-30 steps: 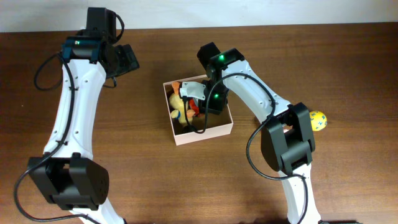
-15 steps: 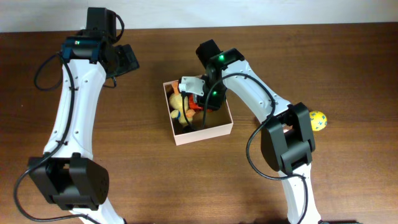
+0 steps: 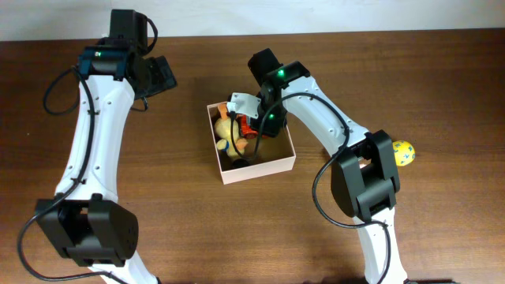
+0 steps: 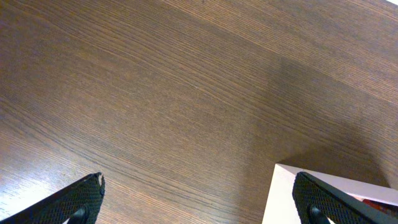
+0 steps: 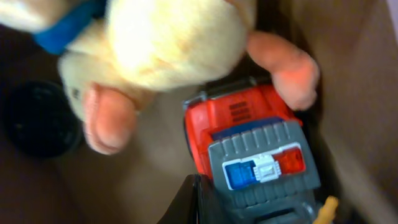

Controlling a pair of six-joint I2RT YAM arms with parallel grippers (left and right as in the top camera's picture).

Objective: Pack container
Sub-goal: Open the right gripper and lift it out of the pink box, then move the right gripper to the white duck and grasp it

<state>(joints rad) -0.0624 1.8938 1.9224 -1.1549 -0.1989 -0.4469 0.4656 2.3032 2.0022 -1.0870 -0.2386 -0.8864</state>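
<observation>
The container [image 3: 260, 168], a square cream-walled box with a tan inside, sits mid-table. A yellow plush duck [image 3: 227, 130] with pink feet lies in its left half and fills the top of the right wrist view [image 5: 168, 43]. My right gripper [image 3: 252, 118] reaches down into the box. It is shut and empty beside a red and grey toy truck [image 5: 249, 124] with a blue and red light bar. Two dark fingers show, closed together, by the truck. My left gripper [image 4: 199, 196] is open and empty over the bare table at the back left. A white container corner [image 4: 283, 193] shows by its right finger.
A yellow ball [image 3: 403, 152] with blue marks lies on the table at the right, beside the right arm's base. A black round object [image 5: 37, 118] lies in the box by the duck. Brown wooden table surrounds the box.
My right gripper has shifted toward the back-left inside the box, and the red truck has moved with it. The left arm has not moved.
</observation>
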